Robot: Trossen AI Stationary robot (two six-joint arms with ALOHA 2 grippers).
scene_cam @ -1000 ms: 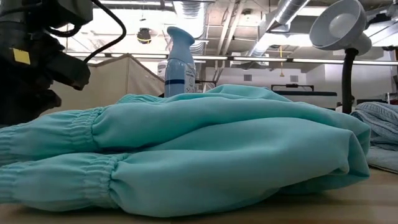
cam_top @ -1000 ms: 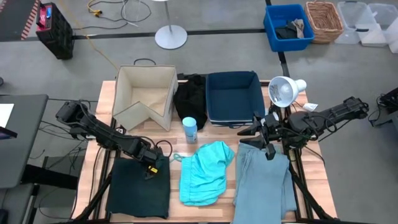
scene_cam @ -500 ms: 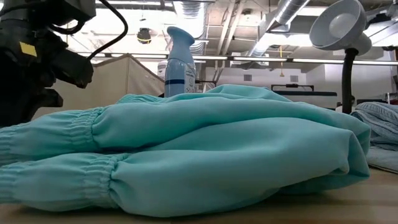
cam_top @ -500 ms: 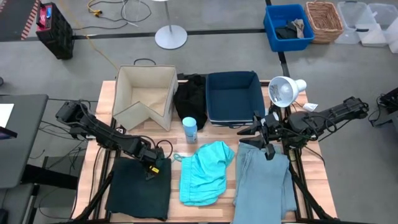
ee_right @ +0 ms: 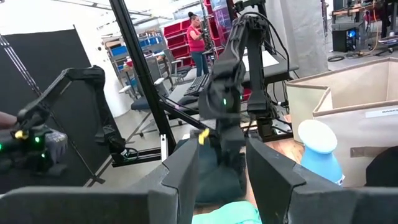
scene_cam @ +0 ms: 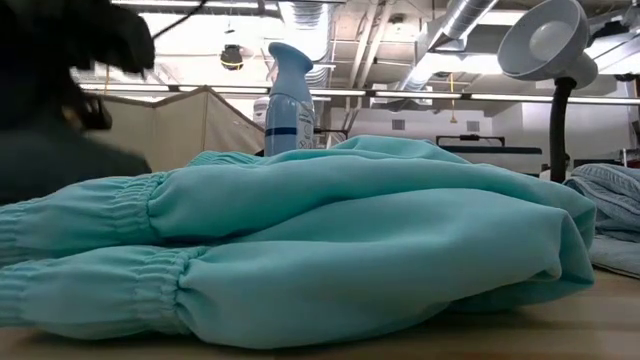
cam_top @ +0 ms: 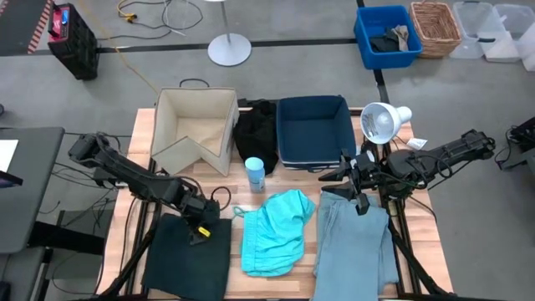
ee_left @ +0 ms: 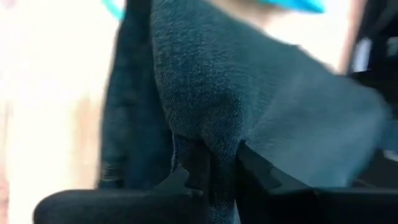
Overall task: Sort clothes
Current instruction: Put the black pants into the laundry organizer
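Observation:
The very dark green garment (cam_top: 185,259) lies at the near left of the table, and my left gripper (cam_top: 199,227) is shut on its far right part. The bright turquoise garment (cam_top: 276,230) is spread in the near middle. Beside it, on the right, lie the pale grey-blue trousers (cam_top: 355,247). My right gripper (cam_top: 361,199) stands open over the trousers' far end with nothing between its fingers (ee_right: 186,171). The black garment (cam_top: 257,127) is draped between the beige box (cam_top: 194,99) and the navy bin (cam_top: 311,102). My left gripper pinches a raised fold of the dark green cloth (ee_left: 208,140) between its two fingers, near the garment's far right corner. The fingers come from above, slanting down. The cloth rises to a peak at the fingers, and the rest of the garment (cam_top: 180,267) lies on the table.
A blue spray bottle (cam_top: 255,174) stands in front of the black garment, between box and bin. A white lamp (cam_top: 380,121) stands at the far right. A person (ee_right: 200,34) is in the room beyond the table.
My left arm has risen a little. In the low view its gripper is now a dark blur, and dark green cloth has risen at the left, where before the arm stood. The right arm has kept still.

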